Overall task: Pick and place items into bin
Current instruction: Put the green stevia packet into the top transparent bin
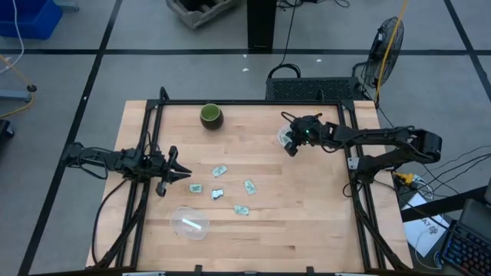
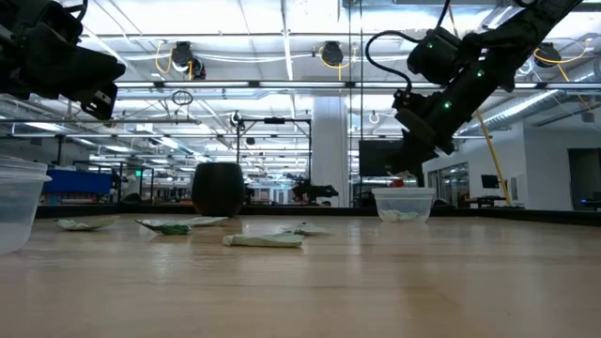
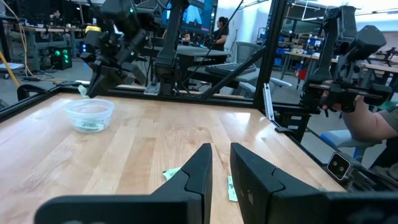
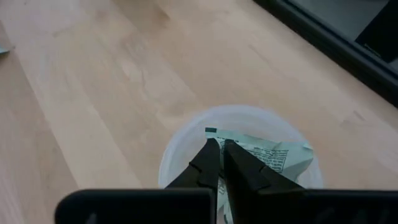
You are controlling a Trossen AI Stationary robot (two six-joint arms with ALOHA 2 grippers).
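Note:
Several small pale green-and-white wrapped pieces [image 1: 219, 171] lie loose in the middle of the table, also in the low view [image 2: 263, 240] and the left wrist view [image 3: 171, 173]. A clear plastic bin [image 1: 283, 136] stands at the back right, also in the low view [image 2: 404, 202], with one piece [image 3: 92, 124] in it. My right gripper [image 1: 290, 147] hangs just above the bin [image 4: 186, 140], shut on a wrapped piece [image 4: 267, 154] at its fingertips. My left gripper [image 1: 186, 175] hovers slightly open and empty at the left, just short of the loose pieces.
A dark green cup [image 1: 211, 116] stands at the back centre. A second clear cup [image 1: 189, 224] sits near the front left. Black frame rails [image 1: 146, 153] run along the table's sides. A person [image 3: 373, 124] sits beyond the right edge.

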